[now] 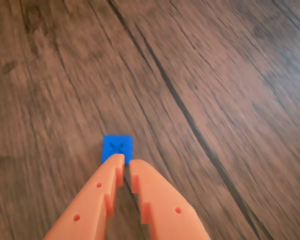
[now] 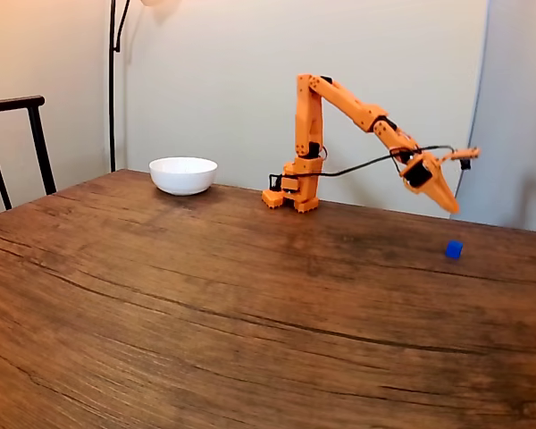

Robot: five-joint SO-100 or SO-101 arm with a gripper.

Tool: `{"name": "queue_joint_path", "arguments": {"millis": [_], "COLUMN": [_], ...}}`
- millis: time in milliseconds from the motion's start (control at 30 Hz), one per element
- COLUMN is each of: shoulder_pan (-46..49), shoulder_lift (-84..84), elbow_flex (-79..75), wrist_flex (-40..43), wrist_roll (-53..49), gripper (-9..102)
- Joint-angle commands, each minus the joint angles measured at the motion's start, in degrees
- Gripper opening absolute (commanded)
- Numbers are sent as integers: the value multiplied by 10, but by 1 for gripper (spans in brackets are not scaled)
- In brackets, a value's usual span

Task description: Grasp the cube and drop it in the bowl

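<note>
Cube (image 1: pixel 117 148) lies on the wooden table (image 1: pixel 215 75) in the wrist view, just beyond the gripper (image 1: pixel 125 162), whose jaws are nearly together, empty. In the fixed view the cube (image 2: pixel 454 249) sits below the raised gripper (image 2: pixel 452 207), far right of the bowl (image 2: pixel 183 174).

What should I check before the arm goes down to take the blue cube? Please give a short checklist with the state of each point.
1. Cube free on the table, nothing beside it: ok.
2. Tool above the cube, not touching it, in the fixed view: ok.
3. Tool open wide enough for the cube: not ok; in the wrist view the tips are nearly together, narrower than the cube.
4. Tool lined up with the cube in the wrist view: ok, the cube sits just beyond the tips.
5. Bowl upright and unobstructed: ok.
6. Bowl empty: cannot tell.
</note>
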Motion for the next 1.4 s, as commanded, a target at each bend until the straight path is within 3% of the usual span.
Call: {"name": "queue_joint_path", "arguments": {"millis": [0,133,533,1000,1367], "shoulder_pan": [-4,-18,-49,-58,-70], "shoulder_lift": [-18,-51,-67,-224,-245], "elbow_flex": [-27,-28,-28,-150,-123], "wrist_flex": [-41,-52,-83,-77,-76], "wrist_roll": [-14,-47,-40,-45,-46], "gripper": [11,23,45,45,45]}}
